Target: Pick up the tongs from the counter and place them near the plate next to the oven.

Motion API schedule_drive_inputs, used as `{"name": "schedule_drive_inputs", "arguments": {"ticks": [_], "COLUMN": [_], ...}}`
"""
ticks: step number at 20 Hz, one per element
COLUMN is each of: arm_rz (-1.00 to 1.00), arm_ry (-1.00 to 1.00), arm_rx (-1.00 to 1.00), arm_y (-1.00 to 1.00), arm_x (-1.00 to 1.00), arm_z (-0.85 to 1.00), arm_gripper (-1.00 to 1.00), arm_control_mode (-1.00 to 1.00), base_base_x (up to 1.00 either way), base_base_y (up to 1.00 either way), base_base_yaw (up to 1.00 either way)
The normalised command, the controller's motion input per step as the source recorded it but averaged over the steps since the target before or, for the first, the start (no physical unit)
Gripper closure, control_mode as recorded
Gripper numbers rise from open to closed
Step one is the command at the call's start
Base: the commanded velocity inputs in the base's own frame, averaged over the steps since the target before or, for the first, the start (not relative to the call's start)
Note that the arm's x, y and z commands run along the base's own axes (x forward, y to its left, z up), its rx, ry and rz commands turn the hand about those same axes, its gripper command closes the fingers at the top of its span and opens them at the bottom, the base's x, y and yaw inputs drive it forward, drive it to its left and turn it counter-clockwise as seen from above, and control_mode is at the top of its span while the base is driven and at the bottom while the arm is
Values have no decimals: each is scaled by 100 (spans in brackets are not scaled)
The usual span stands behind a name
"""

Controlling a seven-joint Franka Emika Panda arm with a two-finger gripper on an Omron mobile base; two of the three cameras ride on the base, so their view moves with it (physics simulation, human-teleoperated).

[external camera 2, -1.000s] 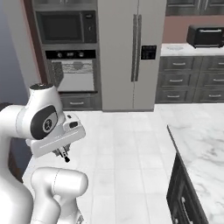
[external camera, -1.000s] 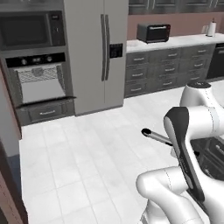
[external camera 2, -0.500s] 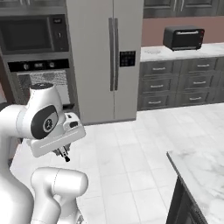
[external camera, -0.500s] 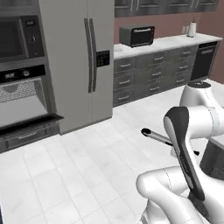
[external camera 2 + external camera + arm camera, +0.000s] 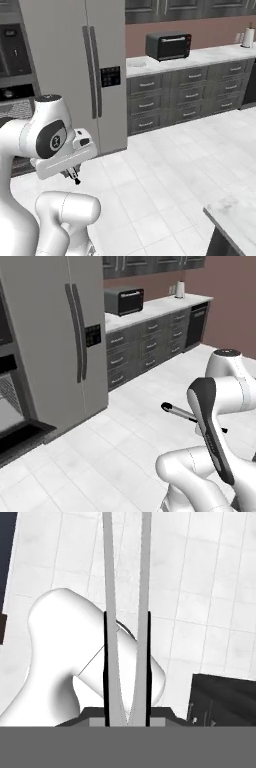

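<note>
While the arm hung over the white tiled floor [image 5: 125,456], its gripper [image 5: 127,672] was clamped on the tongs [image 5: 126,587].

Seen from the hand, both silver arms of the tongs ran up between the dark fingertips [image 5: 105,662]. Across the kitchen, the oven [image 5: 168,46] sat on the far counter [image 5: 210,55] right of the refrigerator [image 5: 75,70], with the plate [image 5: 136,63] just beside it.

The floor [image 5: 125,451] is of large white tiles. A tall grey refrigerator [image 5: 75,65] stands beside dark grey drawer cabinets [image 5: 190,95] under a pale worktop [image 5: 150,308], and behind them is a brownish-pink wall [image 5: 220,276]. A paper towel roll [image 5: 247,37] stands on the worktop's far end.
</note>
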Motion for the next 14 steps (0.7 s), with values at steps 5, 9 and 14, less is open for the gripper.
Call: {"name": "schedule_drive_inputs", "arguments": {"ticks": [5, 9, 14], "arm_rz": [0, 0, 0], "arm_ry": [0, 0, 0], "arm_rx": [0, 0, 0], "arm_y": [0, 0, 0], "arm_x": [0, 0, 0], "arm_z": [0, 0, 0], "arm_gripper": [100, 100, 100], "arm_control_mode": [100, 100, 100], "base_base_x": [100, 100, 100], "base_base_y": [56, 46, 31], "base_base_yaw": [-46, -46, -39]}}
